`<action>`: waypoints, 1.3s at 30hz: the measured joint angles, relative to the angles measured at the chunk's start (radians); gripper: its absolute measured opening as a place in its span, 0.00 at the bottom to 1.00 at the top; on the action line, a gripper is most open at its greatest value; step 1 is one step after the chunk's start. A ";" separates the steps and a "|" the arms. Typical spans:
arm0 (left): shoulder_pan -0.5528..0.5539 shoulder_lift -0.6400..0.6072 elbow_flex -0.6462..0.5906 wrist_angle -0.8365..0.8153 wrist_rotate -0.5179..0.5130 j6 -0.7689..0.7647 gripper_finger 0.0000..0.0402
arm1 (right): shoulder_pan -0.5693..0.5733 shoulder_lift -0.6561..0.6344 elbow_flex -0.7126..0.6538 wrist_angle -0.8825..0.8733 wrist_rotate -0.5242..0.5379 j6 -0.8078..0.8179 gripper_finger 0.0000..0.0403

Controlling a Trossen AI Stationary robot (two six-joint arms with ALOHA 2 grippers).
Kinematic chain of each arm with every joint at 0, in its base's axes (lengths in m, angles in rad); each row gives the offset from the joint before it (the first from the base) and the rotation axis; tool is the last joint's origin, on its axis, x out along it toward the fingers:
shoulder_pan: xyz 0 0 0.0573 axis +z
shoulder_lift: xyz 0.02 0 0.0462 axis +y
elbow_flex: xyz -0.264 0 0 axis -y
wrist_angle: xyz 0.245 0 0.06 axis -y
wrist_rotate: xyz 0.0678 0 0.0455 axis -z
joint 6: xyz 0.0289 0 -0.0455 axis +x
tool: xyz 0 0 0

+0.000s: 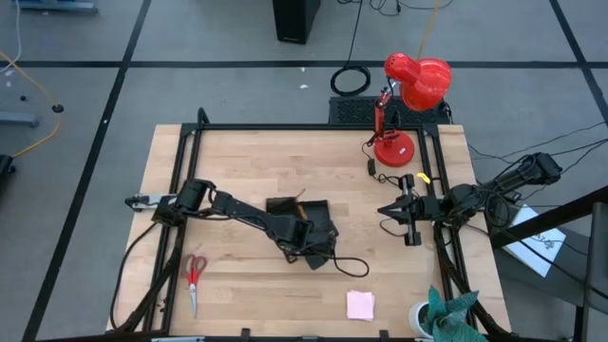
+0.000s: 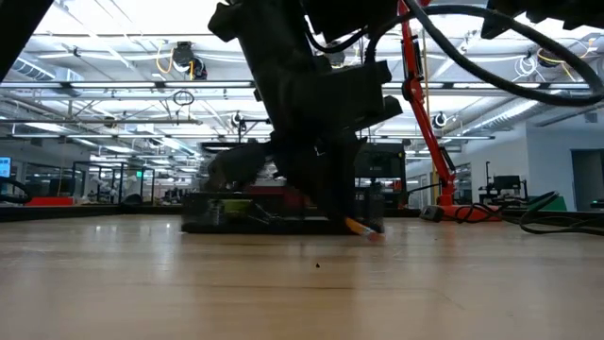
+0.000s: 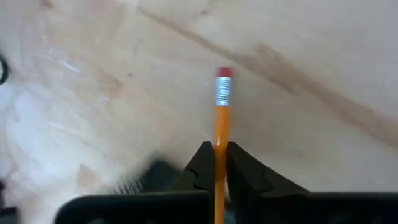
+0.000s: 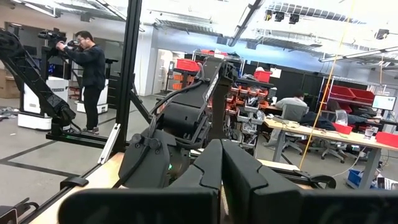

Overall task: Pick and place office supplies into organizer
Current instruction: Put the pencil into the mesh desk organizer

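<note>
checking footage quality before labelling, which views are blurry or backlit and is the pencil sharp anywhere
Left wrist view: the orange pencil is fairly sharp between the left gripper fingers, while the near body below it is smeared. Low view: the arm is a dark backlit silhouette against bright ceiling lights, with the organizer soft behind it. Right wrist view: the right gripper is out of focus, the room behind clear. High view: evenly lit.

a: state of the orange pencil [image 3: 221, 134]?
b: pink eraser and silver ferrule lead; shaft clamped between two dark fingers, just above the wood.
a: other items?
b: red-handled scissors [image 1: 194, 275] and pink note pad [image 1: 360, 304] lie flat; black organizer [image 1: 296, 217] mid-table.
</note>
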 joint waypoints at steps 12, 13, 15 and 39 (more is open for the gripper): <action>-0.033 0.003 0.000 0.155 0.073 -0.035 0.05 | 0.000 0.000 0.000 0.000 0.000 0.000 0.00; -0.037 -0.001 0.000 0.170 0.069 -0.038 0.03 | 0.000 0.000 0.000 0.000 0.000 0.000 0.00; -0.045 -0.005 0.000 0.215 0.061 -0.056 0.02 | 0.000 0.000 0.000 0.000 0.000 0.000 0.00; 0.051 -0.479 -0.009 0.212 0.018 -0.538 0.04 | 0.000 -0.001 0.000 0.000 -0.005 0.030 0.00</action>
